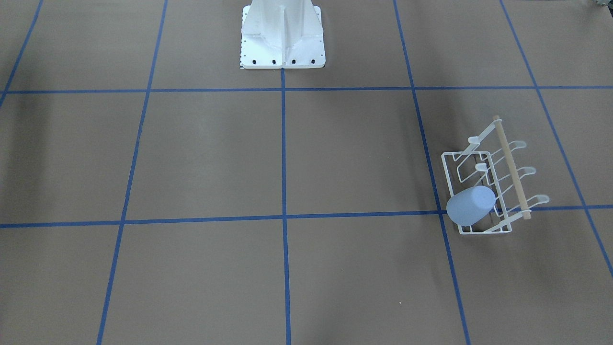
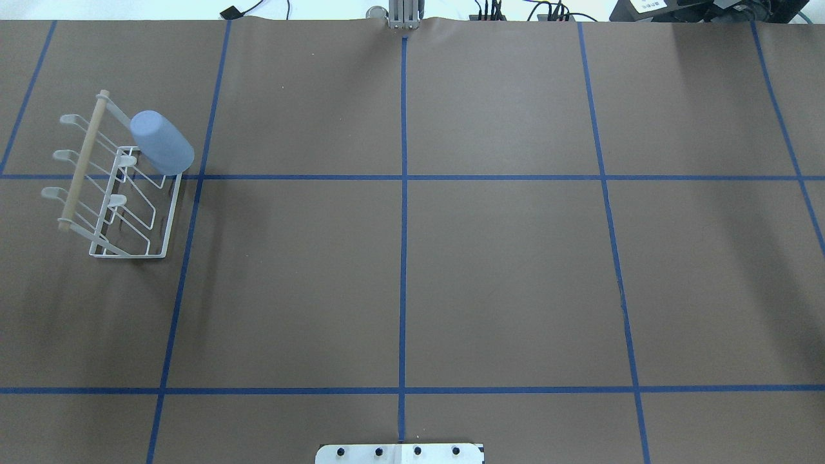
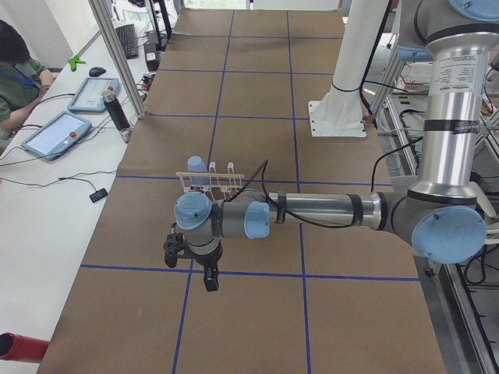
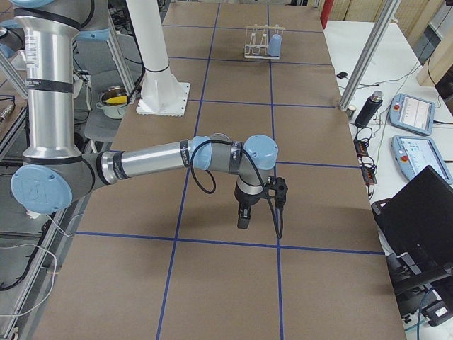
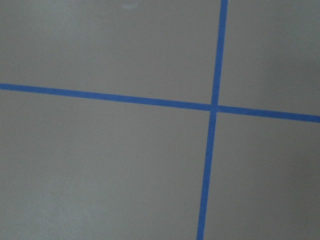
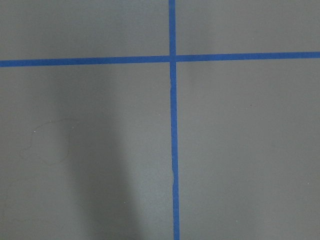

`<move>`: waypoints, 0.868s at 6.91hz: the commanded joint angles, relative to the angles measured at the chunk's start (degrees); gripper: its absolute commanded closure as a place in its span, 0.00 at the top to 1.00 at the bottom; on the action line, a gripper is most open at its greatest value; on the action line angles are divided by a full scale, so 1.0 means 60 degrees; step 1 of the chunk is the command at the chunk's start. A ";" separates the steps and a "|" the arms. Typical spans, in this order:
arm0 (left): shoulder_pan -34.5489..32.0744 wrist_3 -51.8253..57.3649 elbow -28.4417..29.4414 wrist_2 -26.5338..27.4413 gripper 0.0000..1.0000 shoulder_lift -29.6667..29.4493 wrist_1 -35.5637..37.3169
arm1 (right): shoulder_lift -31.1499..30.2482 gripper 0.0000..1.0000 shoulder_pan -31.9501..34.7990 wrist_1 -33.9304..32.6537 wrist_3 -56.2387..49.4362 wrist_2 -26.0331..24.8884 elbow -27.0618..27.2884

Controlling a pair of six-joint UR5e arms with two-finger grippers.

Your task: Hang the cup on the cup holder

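The light-blue cup (image 1: 471, 206) sits upside down and tilted over a prong at one end of the white wire cup holder (image 1: 512, 167). In the overhead view the cup (image 2: 161, 150) and cup holder (image 2: 169, 219) stand at the far left. Both also show small in the side views: cup (image 3: 198, 166) and cup holder (image 4: 256, 42). My left gripper (image 3: 209, 276) hangs above the table, nearer than the rack and apart from it. My right gripper (image 4: 243, 219) hangs over the table far from the rack. I cannot tell whether either is open. The wrist views show only bare table.
The white bolted pedestal (image 1: 282, 33) stands at the robot's side of the table. Blue tape lines (image 2: 403, 193) grid the brown surface. An operator (image 3: 15, 78) with tablets sits past one long edge. A laptop (image 4: 417, 212) and pendants lie there too.
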 commanded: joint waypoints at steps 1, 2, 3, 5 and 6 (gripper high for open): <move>0.0000 0.0000 0.0005 0.0000 0.99 -0.0003 -0.0004 | -0.0079 1.00 0.0246 0.0413 -0.0052 -0.0013 -0.0487; 0.0000 0.0000 -0.0009 0.0000 0.99 -0.0003 -0.0004 | -0.0079 1.00 0.0408 0.1026 -0.0183 -0.0013 -0.0853; 0.0000 0.0000 -0.0010 0.0000 0.99 -0.0003 -0.0004 | -0.0093 1.00 0.0438 0.1076 -0.0199 -0.0027 -0.0886; 0.0000 0.0000 -0.0024 0.0000 0.99 -0.0003 -0.0004 | -0.0225 1.00 0.0439 0.1325 -0.0199 -0.0013 -0.0813; 0.0000 0.0000 -0.0024 0.0000 0.99 -0.0003 -0.0004 | -0.0225 1.00 0.0439 0.1325 -0.0199 -0.0013 -0.0798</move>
